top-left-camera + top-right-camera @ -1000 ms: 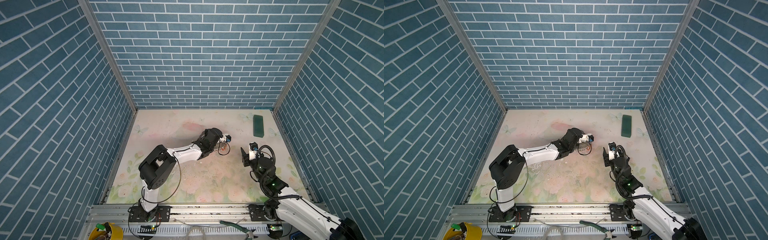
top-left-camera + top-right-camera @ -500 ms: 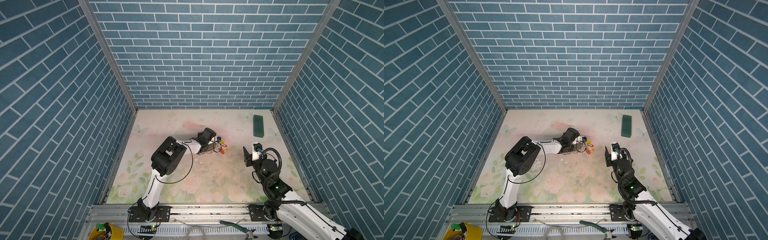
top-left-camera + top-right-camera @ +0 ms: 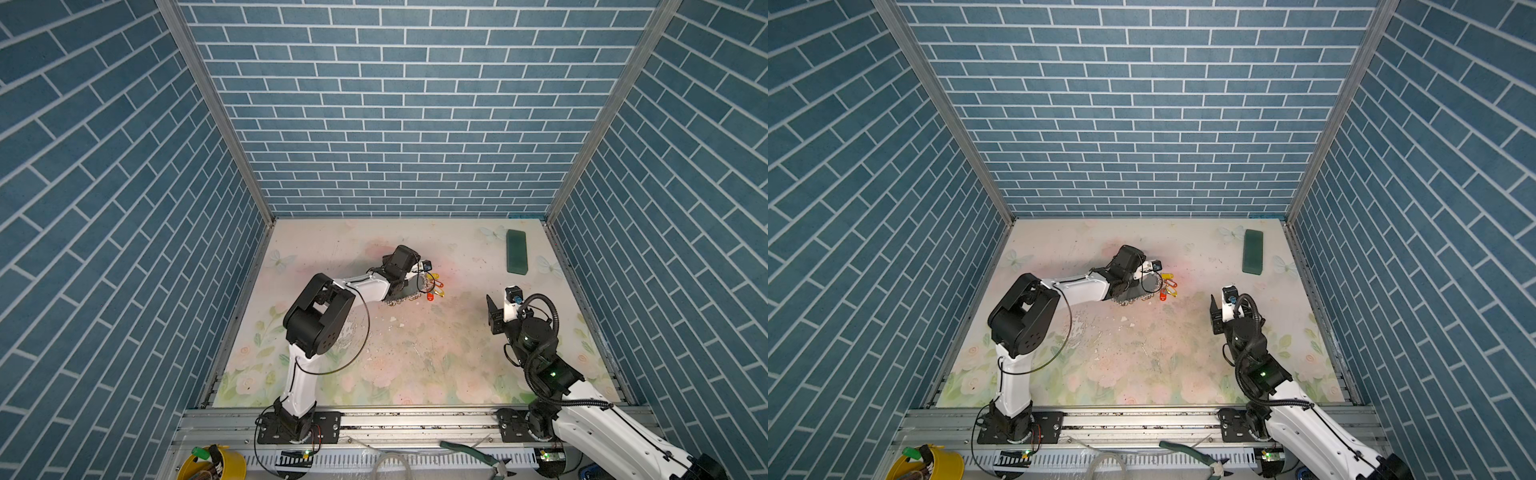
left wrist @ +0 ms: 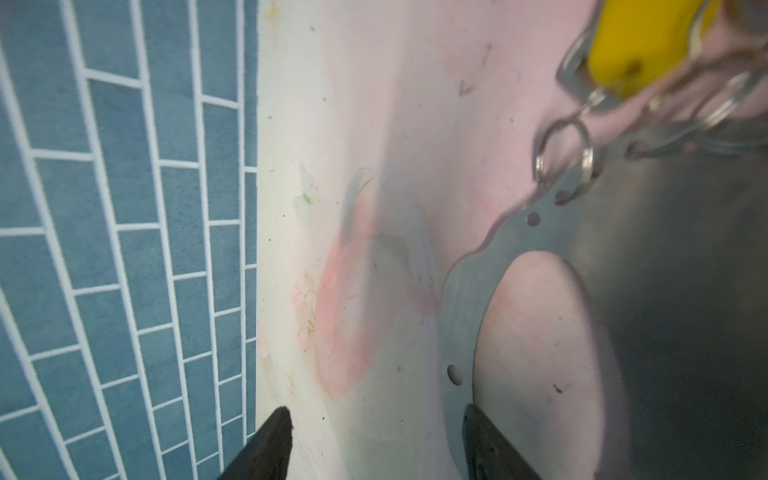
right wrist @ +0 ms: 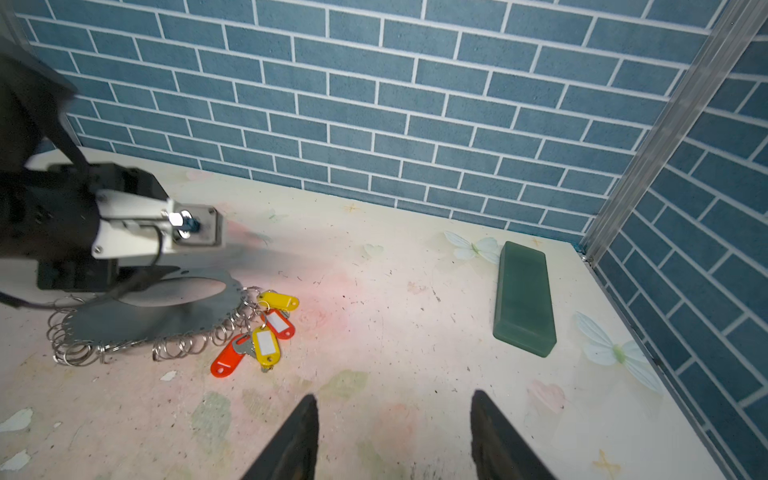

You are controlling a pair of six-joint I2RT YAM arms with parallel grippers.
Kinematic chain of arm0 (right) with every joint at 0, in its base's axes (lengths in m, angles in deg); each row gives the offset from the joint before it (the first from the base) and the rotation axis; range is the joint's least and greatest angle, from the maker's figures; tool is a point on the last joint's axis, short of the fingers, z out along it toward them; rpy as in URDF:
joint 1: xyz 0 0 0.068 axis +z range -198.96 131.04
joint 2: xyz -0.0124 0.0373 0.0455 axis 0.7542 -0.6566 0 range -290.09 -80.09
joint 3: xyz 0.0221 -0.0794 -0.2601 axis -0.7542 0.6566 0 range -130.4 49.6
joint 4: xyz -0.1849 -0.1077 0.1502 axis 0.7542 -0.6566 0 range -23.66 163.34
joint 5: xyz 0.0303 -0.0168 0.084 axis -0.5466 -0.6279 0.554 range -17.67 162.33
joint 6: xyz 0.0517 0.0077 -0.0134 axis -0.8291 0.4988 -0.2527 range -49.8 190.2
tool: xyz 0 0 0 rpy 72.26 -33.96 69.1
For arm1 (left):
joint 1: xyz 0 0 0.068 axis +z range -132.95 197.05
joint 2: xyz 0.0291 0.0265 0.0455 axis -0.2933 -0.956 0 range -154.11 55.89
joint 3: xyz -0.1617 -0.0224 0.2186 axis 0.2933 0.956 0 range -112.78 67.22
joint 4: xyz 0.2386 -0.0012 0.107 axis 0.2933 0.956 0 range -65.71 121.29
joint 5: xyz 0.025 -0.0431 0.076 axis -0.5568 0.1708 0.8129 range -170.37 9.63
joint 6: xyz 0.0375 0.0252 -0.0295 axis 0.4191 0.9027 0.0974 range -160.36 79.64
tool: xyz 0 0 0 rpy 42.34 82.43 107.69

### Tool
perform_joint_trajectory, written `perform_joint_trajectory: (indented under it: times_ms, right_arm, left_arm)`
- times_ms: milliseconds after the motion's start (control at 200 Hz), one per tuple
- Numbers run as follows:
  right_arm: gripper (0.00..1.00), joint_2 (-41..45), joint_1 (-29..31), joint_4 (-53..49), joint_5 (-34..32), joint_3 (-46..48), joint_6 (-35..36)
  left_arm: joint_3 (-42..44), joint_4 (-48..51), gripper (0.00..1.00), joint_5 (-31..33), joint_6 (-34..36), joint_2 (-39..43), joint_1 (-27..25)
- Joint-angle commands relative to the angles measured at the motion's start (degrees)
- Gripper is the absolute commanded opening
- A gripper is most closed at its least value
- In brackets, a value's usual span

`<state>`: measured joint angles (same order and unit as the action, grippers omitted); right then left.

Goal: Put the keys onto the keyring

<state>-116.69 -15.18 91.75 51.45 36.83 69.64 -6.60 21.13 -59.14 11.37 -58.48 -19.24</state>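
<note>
The keyring (image 5: 166,316), a flat grey oval band fringed with silver rings, lies on the table mid-scene in both top views (image 3: 405,296) (image 3: 1136,297). The keys (image 5: 266,328), red, orange and yellow tags, cluster at its right end (image 3: 434,286) (image 3: 1168,286). A yellow key (image 4: 640,41) is linked by a small ring to a hole in the band (image 4: 459,316). My left gripper (image 4: 375,411) stands open low over the band's left part, one finger (image 4: 482,440) beside its inner edge, gripping nothing. My right gripper (image 5: 392,436) is open and empty, right of the keys (image 3: 498,301).
A dark green rectangular block (image 3: 516,252) (image 5: 524,299) lies at the back right near the wall corner. Blue brick walls enclose the table on three sides. White flecks (image 5: 168,376) dot the table (image 3: 415,353) in front of the keyring.
The left gripper brought the keyring down to the table and its jaws have opened, letting go of the band. The right gripper has stayed almost still.
</note>
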Motion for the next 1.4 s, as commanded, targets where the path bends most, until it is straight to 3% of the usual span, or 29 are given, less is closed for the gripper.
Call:
perform_joint_trajectory:
  times_ms: [0,80,210,345,555,640,815,1025,1395]
  right_arm:
    - [0.59,0.3,-0.2,-3.0,-2.6,-2.8,-3.0]
    - [0.62,-0.3,-0.2,-5.9,-3.2,-4.7,-3.4]
    - [0.66,-4.2,-0.3,-16.1,-2.0,-12.3,-4.9]
    - [0.68,-7.5,-0.5,-21.6,-4.2,-18.5,-4.7]
    - [0.82,-11.4,-3.5,-18.9,-10.6,-21.4,1.2]
    - [0.83,-14.6,-6.5,-16.2,-11.0,-21.5,2.1]
    - [0.85,-23.0,-11.9,-7.8,-12.0,-18.4,3.5]
    - [0.87,-32.5,-18.4,2.4,-11.9,-14.9,2.5]
    - [0.84,-40.9,-24.9,17.0,-2.6,-10.4,2.8]
  left_arm:
    - [3.5,3.1,0.70,-6.0,-6.9,6.0,0.2]
    - [6.2,2.9,0.76,-9.0,-11.0,10.5,0.4]
    - [10.6,0.6,0.99,-10.6,-19.2,18.0,1.6]
    - [17.4,-5.5,1.00,-7.2,-28.0,26.4,4.6]
    - [28.8,-12.6,1.00,-1.3,-37.0,36.3,11.3]
    - [35.7,-19.4,1.00,1.5,-38.7,38.5,15.0]
    - [42.2,-22.7,1.00,7.9,-39.7,38.3,19.2]
    - [47.3,-31.7,1.00,5.2,-38.2,32.8,22.8]
    - [46.9,-31.5,1.00,1.1,-40.2,32.7,26.2]
